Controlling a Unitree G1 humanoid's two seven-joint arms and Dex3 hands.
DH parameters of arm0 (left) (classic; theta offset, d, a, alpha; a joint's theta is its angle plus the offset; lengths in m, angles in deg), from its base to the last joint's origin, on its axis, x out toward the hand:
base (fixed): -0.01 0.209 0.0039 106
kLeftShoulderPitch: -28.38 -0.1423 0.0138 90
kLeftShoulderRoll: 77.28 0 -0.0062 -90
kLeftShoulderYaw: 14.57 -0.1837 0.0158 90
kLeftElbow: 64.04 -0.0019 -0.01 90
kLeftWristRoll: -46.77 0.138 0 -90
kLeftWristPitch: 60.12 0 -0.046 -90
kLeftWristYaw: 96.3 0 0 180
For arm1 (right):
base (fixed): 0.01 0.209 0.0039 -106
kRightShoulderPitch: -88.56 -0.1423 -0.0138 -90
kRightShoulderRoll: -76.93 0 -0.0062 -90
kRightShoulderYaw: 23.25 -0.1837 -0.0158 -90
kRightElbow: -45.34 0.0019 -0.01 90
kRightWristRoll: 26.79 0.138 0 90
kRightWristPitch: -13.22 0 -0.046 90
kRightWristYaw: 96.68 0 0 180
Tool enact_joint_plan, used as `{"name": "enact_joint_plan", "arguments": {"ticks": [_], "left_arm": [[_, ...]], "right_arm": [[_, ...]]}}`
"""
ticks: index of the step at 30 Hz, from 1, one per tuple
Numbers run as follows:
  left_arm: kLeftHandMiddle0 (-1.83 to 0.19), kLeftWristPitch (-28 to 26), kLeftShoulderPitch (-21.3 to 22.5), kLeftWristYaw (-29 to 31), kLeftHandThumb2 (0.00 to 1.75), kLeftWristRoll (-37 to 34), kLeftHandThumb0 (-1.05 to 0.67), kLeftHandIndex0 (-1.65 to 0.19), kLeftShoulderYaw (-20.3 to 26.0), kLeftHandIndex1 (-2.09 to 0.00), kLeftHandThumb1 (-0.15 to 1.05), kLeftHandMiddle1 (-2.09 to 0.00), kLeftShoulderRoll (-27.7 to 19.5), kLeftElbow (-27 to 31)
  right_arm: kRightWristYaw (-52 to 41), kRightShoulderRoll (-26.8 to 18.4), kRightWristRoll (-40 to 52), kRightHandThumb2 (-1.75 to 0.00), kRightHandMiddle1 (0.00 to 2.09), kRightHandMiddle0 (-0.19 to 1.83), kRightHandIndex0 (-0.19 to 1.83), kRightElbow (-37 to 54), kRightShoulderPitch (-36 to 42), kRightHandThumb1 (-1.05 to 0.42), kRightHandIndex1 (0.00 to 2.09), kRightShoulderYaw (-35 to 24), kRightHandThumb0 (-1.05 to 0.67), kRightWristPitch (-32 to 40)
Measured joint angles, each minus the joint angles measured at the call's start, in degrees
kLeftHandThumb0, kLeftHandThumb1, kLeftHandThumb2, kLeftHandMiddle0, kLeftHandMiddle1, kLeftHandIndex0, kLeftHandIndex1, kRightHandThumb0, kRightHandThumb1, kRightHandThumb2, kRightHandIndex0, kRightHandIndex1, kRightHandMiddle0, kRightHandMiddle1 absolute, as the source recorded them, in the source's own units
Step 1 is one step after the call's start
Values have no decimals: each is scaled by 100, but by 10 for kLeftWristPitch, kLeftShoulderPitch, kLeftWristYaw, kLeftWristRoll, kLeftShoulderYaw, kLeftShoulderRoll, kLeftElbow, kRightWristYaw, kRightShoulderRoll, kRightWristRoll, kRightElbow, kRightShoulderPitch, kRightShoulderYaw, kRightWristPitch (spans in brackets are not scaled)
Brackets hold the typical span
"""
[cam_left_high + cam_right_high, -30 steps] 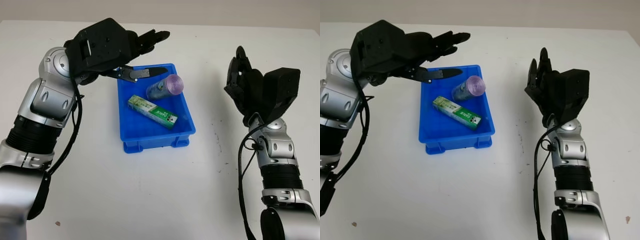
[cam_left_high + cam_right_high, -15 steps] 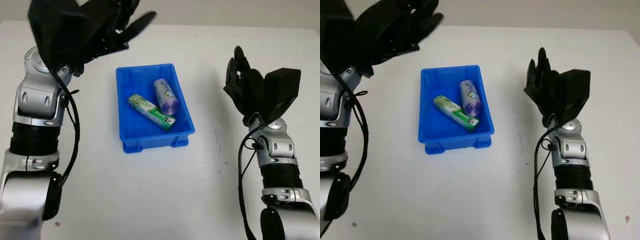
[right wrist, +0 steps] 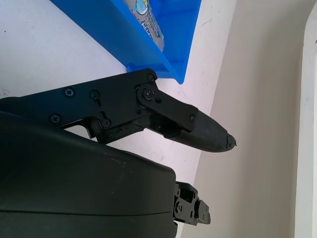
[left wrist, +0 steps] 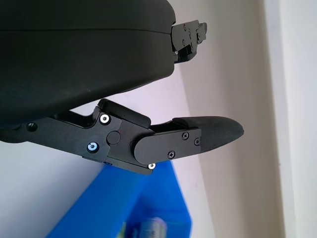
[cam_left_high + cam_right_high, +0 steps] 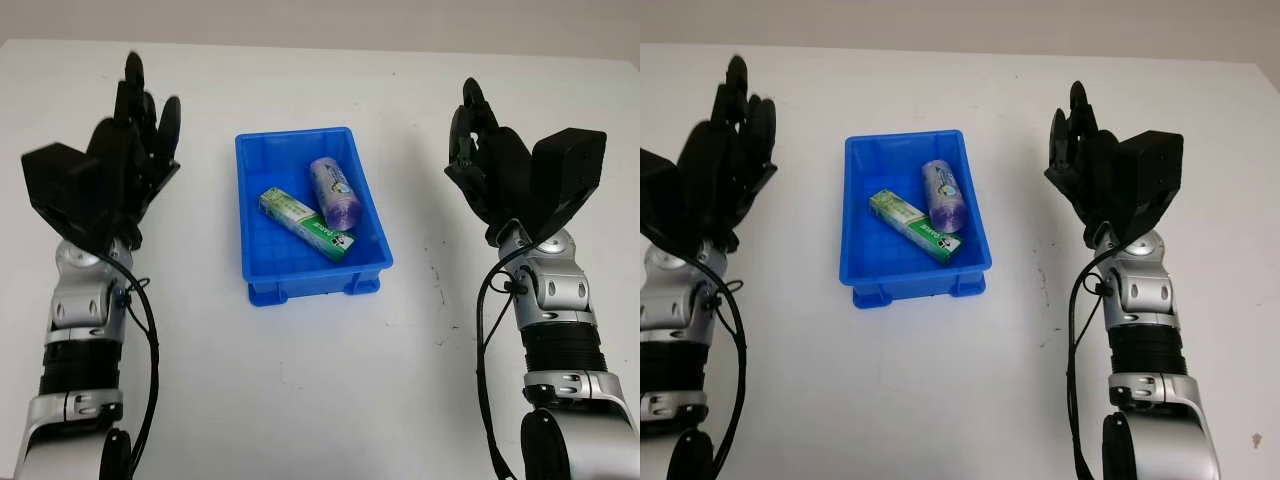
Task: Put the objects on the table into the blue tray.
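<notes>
At the middle of the white bench [image 5: 300, 390] sits the blue tray [image 5: 262, 265]. Inside it lie a green-and-white toothpaste box [image 5: 305, 224], set diagonally, and a purple roll with a printed label [image 5: 335, 192] touching the box's far side. The left hand [image 5: 115, 180] and right hand [image 5: 500, 180] are raised either side of the tray, fingers open, holding nothing.
</notes>
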Motion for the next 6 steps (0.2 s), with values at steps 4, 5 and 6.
{"name": "enact_joint_plan", "arguments": {"ticks": [4, 5, 6], "left_arm": [[19, 33, -1, -5, 55, -4, -79, 19, 3, 0, 105, 0, 0, -14], [19, 36, -2, -5, 55, -4, -78, 19, 3, 0, 105, 0, 0, -14], [19, 37, -4, -5, 56, -4, -78, 19, 3, 0, 105, 0, 0, -13]], "right_arm": [[1, 0, 0, -83, 0, -19, -19, 0, 0, -105, 0, 0, -69, 0], [3, 0, 0, -83, 0, -19, -19, 1, 0, -105, 0, 0, -69, 0], [4, 0, 0, -82, 0, -19, -19, 3, 1, -105, 0, 0, -69, 0]]}}
